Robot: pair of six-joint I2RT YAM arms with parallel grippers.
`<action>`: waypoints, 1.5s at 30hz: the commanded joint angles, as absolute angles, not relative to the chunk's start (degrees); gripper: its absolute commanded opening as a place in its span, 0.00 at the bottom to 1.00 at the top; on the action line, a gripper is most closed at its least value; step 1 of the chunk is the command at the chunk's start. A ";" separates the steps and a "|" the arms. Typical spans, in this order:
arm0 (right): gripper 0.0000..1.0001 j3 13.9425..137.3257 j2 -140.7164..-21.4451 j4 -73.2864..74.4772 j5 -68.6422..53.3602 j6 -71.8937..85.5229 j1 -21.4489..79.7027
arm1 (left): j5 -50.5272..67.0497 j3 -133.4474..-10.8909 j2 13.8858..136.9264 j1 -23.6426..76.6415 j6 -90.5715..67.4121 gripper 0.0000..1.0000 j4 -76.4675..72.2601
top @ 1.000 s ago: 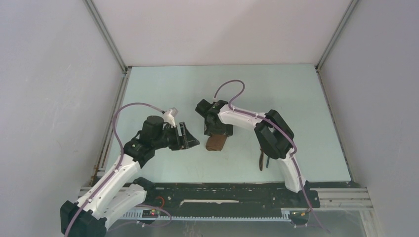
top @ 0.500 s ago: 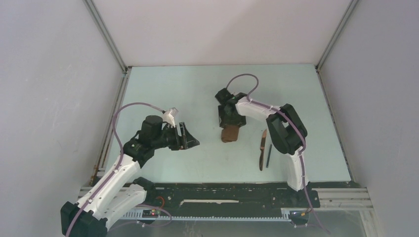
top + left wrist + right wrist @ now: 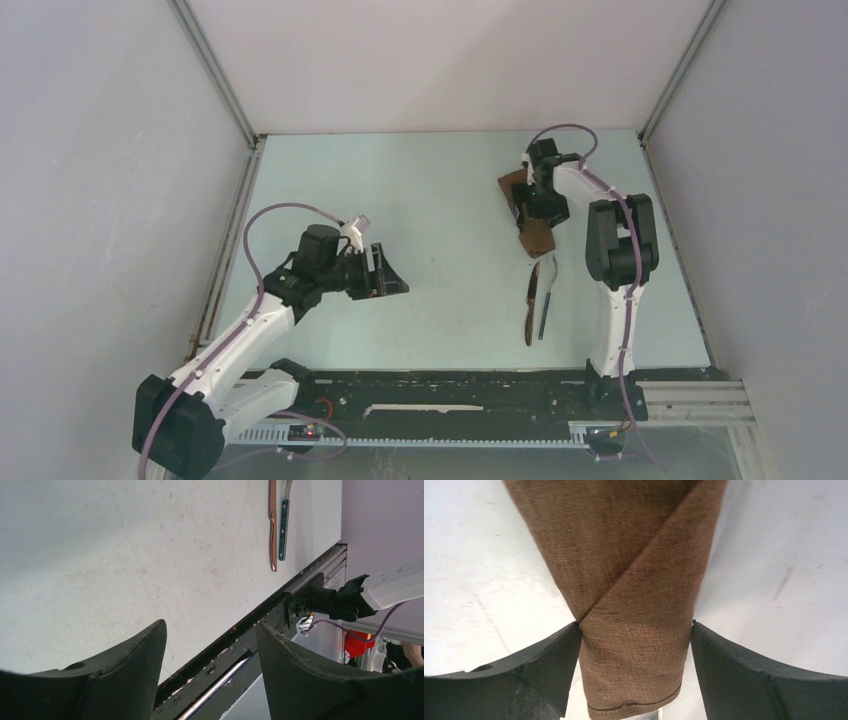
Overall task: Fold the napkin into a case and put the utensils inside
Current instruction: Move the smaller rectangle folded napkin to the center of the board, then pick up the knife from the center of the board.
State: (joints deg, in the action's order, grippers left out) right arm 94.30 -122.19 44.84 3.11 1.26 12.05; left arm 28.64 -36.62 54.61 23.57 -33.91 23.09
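Pale table [image 3: 420,190], overhead view, upper right: right gripper [image 3: 636,625], spread wide, clasps the folded napkin [image 3: 535,238]; left gripper [image 3: 211,625] gapes empty. We expect the loose folds may spring open.

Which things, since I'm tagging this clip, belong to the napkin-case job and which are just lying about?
Job: folded napkin in the right gripper; copper-coloured knife; dark-handled utensil.
Lying about: nothing loose; only the purple cable and black rail.

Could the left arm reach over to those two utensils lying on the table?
Probably yes. Only bare table lies between the open left gripper and the utensils; the right gripper holds the napkin farther back. The left arm's full stretch is unclear.
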 commanded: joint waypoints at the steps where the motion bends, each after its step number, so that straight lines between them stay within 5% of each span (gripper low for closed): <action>1: 0.87 97.72 -123.38 46.29 -3.21 -6.92 6.75 | 30.87 -40.90 57.01 22.98 -32.43 0.72 20.31; 12: 1.00 103.91 -116.34 52.26 1.48 -1.56 6.20 | 32.24 -43.40 61.07 22.89 -32.12 0.71 19.78; 18: 1.00 84.73 -97.70 52.27 6.22 18.82 16.73 | 33.16 -43.21 60.32 22.90 -32.97 0.71 18.52; 20: 0.95 77.26 -93.71 51.70 6.79 24.25 22.65 | 33.73 -43.12 59.87 22.85 -33.26 0.71 18.20; 23: 0.66 69.38 -91.05 53.20 0.95 30.65 24.02 | 34.41 -42.47 58.34 22.86 -33.73 0.71 18.13; 24: 0.64 66.69 -89.80 52.41 -0.13 31.65 23.31 | 34.57 -42.06 57.61 22.85 -33.89 0.71 18.13; 37: 0.57 57.61 -89.99 44.24 0.64 30.54 10.18 | 36.16 -38.29 50.25 22.90 -35.99 0.72 18.56; 45: 0.56 57.56 -88.80 43.85 -4.93 27.22 15.74 | 36.61 -39.48 50.40 22.87 -35.54 0.72 19.87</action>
